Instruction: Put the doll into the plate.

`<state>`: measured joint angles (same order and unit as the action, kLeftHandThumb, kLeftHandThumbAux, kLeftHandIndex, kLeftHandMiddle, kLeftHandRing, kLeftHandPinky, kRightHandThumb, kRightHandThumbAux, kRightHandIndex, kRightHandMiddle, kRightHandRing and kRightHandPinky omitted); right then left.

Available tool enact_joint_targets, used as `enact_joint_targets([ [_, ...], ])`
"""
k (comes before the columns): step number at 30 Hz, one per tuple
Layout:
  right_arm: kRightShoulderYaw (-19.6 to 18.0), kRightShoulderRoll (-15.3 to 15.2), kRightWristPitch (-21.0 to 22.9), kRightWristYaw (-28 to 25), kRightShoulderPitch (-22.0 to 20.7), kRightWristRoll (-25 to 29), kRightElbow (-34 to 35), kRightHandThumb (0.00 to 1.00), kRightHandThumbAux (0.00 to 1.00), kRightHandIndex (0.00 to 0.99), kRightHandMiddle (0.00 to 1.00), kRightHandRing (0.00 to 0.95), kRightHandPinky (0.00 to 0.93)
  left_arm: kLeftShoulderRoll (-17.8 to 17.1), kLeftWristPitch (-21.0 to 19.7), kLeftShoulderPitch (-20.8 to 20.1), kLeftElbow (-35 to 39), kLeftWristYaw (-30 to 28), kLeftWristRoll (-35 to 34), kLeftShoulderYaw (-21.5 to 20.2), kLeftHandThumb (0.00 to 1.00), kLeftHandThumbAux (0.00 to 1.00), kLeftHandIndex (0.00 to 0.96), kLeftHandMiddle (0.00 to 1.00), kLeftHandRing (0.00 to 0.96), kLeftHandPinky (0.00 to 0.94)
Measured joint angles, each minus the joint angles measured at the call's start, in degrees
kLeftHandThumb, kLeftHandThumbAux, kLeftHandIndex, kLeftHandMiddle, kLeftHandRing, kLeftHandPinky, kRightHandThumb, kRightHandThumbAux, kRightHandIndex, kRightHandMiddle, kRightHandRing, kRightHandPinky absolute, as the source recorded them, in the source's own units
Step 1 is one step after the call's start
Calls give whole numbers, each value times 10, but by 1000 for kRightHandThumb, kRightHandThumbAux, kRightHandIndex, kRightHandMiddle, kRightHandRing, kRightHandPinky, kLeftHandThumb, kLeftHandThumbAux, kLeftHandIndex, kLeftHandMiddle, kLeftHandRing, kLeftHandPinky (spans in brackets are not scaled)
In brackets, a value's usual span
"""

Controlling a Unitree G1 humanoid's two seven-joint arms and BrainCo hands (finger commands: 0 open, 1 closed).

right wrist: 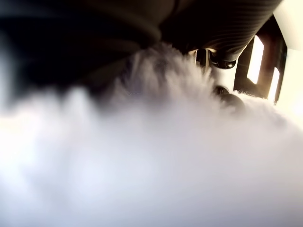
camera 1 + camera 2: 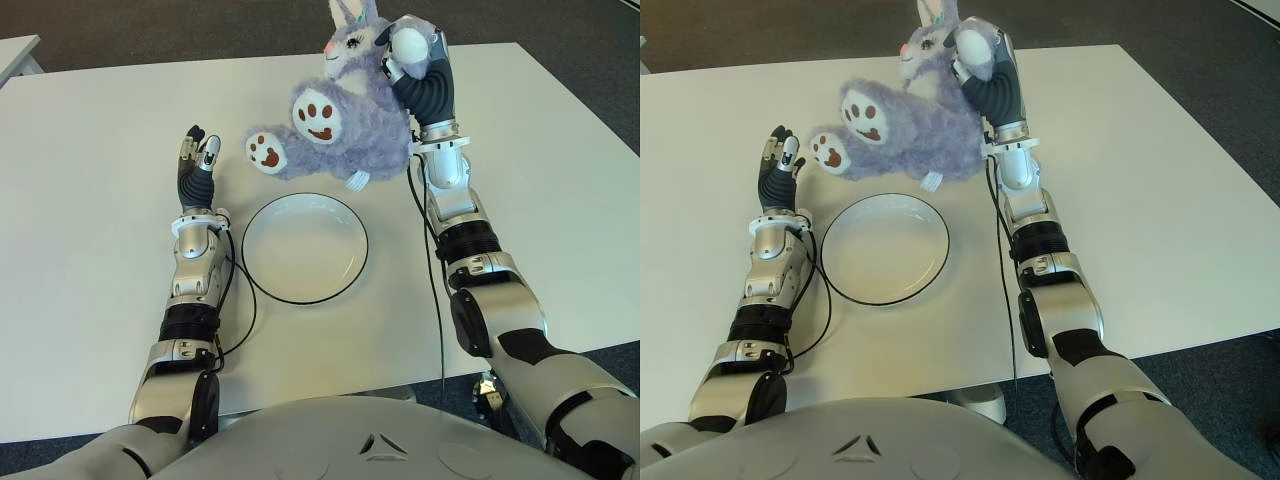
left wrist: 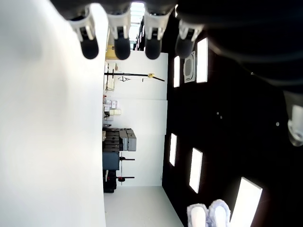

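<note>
The right hand (image 2: 415, 62), at the upper centre of the left eye view, was closed around the purple rabbit doll (image 2: 340, 115), holding it above the white table (image 2: 90, 180), just beyond the far rim of the plate (image 2: 355, 265). The doll's 2 feet pointed left. The left hand (image 2: 197, 162) showed left of the plate, fingers straight and holding nothing.

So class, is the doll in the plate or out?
Out: the right hand holds the doll beyond the empty plate.
</note>
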<state>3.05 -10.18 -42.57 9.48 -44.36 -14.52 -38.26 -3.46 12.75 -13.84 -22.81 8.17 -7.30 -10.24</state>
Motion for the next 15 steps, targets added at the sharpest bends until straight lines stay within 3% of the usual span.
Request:
enact_joint_targets([
  [15, 10, 4, 0, 4, 13, -19, 6, 696, 721, 437, 859, 873, 857, 0, 0, 0, 0, 0, 0, 0, 0, 394, 0, 11, 0, 0],
])
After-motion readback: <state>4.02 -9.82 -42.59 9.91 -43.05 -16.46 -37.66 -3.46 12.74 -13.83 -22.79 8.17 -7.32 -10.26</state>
